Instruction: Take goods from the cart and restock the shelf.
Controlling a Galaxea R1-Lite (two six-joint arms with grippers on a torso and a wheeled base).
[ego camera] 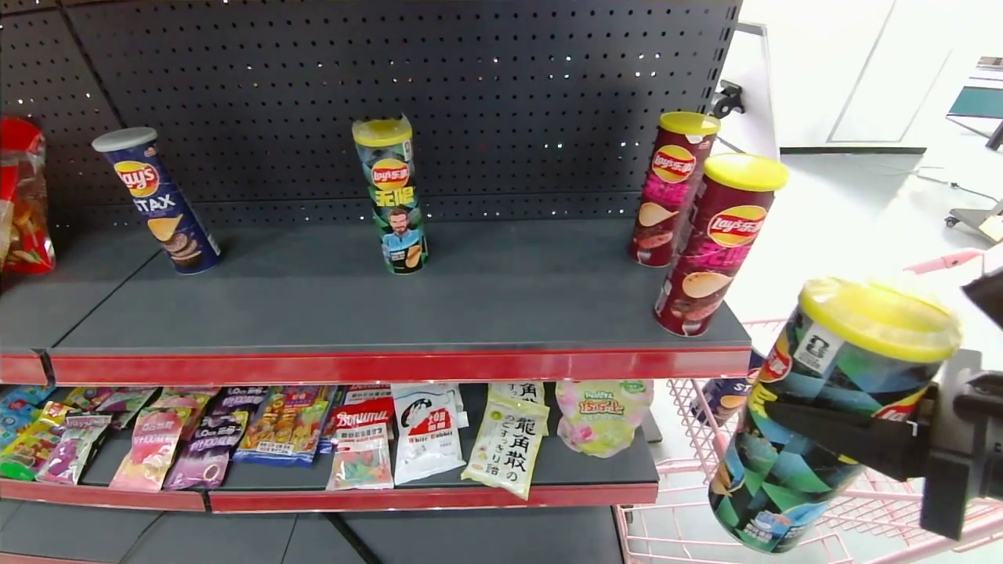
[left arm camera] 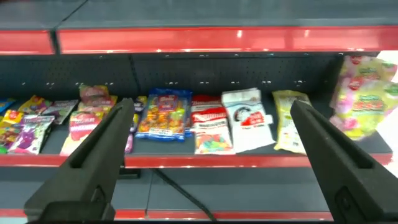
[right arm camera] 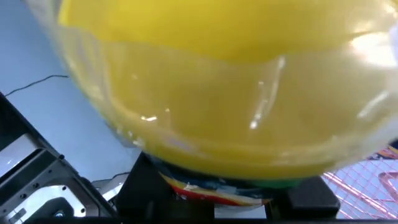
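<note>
My right gripper (ego camera: 862,446) is shut on a green-and-black chip can (ego camera: 823,376) with a yellow lid, held tilted above the pink wire cart (ego camera: 697,509), to the right of the shelf. In the right wrist view the can's yellow lid (right arm camera: 211,81) looms close over the right gripper (right arm camera: 230,199). The dark upper shelf (ego camera: 486,313) carries a matching green can (ego camera: 392,196), a blue can (ego camera: 157,200) and two maroon cans (ego camera: 675,188) (ego camera: 717,243). My left gripper (left arm camera: 211,106) is open and holds nothing, facing the lower shelf (left arm camera: 186,160).
Snack bags (ego camera: 427,439) lie in a row on the lower shelf (ego camera: 595,478). A red bag (ego camera: 23,196) stands at the upper shelf's far left. A blue can (ego camera: 725,395) lies in the cart. Wide bare gaps separate the cans on the upper shelf.
</note>
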